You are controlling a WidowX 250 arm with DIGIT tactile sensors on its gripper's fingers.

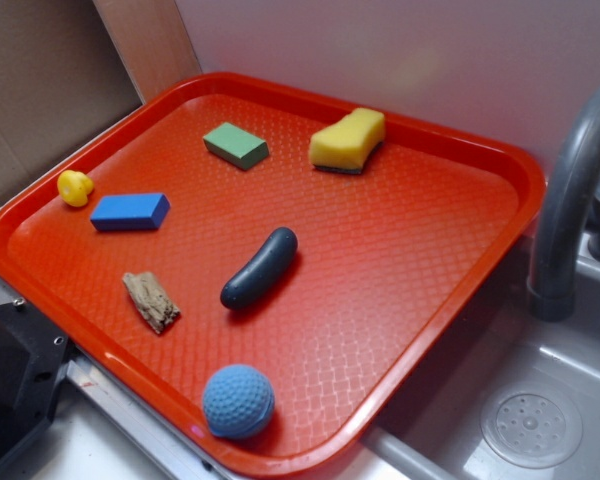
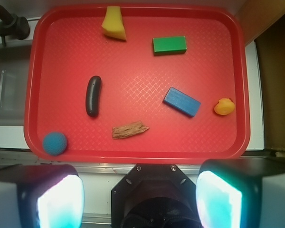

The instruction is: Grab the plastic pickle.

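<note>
Seven things are counted on one red tray: one pickle, one blue ball, one brown wood chunk, one blue block, one green block, one yellow sponge and one small yellow duck. In the exterior view the pickle is seen lying flat near the middle of the tray, dark and slightly curved, with nothing touching it; the wood chunk lies just to its left, the ball nearer, by the near rim, and the sponge far off by the far rim. The two blocks and the duck are set on the left half, well apart from the pickle. A grey tap and one sink drain are seen to the right of the tray. In the wrist view the gripper is held above the tray's edge, its two fingers spread wide with nothing between them.
</note>
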